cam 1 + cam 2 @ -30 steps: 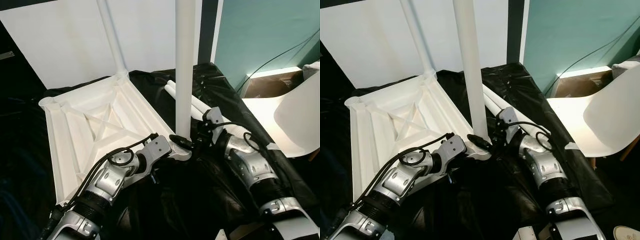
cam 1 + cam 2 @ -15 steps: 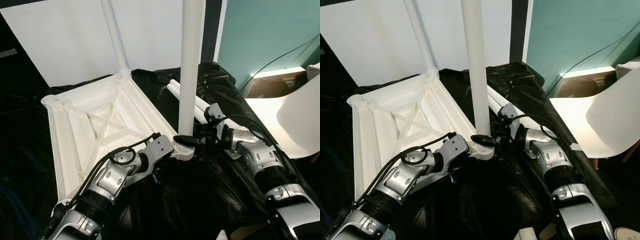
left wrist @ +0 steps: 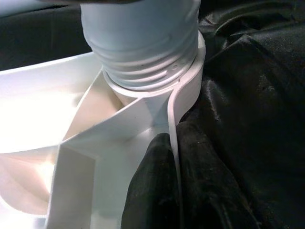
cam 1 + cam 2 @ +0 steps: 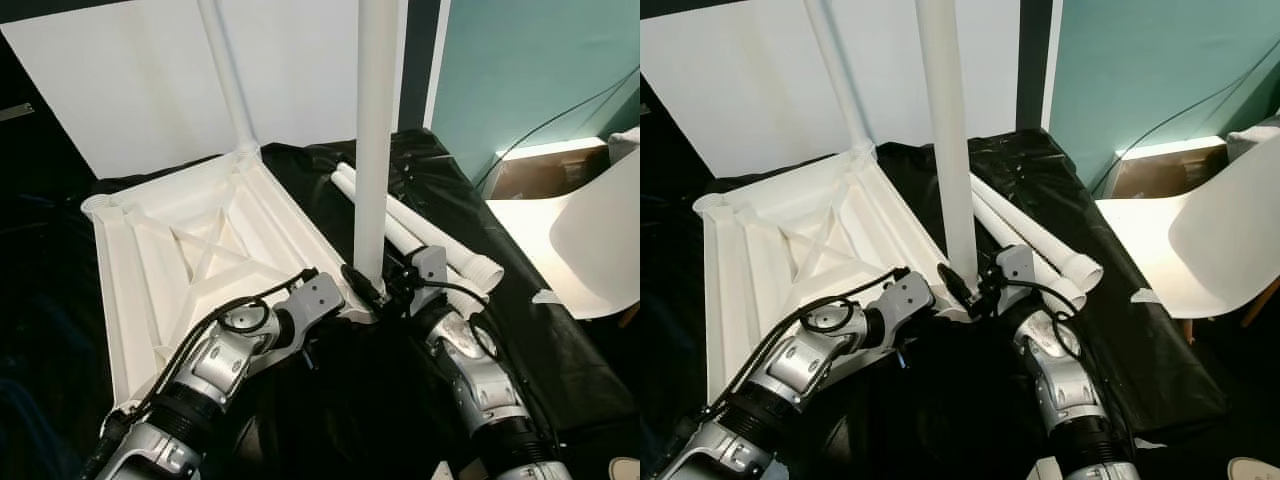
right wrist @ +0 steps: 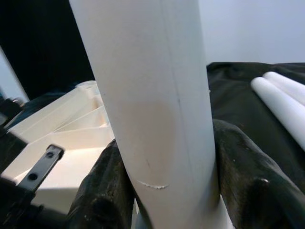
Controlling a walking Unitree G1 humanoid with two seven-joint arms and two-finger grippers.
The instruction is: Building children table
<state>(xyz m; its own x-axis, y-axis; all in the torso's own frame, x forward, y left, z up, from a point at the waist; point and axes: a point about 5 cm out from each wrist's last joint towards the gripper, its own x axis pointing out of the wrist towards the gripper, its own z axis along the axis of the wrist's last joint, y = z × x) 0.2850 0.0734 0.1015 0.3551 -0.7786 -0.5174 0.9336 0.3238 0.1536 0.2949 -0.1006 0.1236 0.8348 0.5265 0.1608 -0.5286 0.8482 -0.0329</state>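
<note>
Both hands are seen at the lower centre of the left eye view, at one corner of an upturned white tabletop (image 4: 190, 250). The right hand (image 4: 385, 290) is closed around the base of an upright white table leg (image 4: 372, 140), its black fingers (image 5: 248, 181) pressed to either side of the tube. The left hand (image 4: 352, 300) is pinched on the tabletop's thin rim just below the corner socket, with one black finger (image 3: 152, 191) on each side of the edge. The leg's threaded end (image 3: 143, 52) is seated in that socket. The tabletop is tilted on a worktop covered in black sheeting (image 4: 520, 330), filling the left middle of the frame. A second leg (image 4: 225, 75) is fitted at its far corner, upper left. Two loose legs (image 4: 430, 235) are laid side by side, right of centre. A white chair (image 4: 595, 240) is seen at the right edge.
</note>
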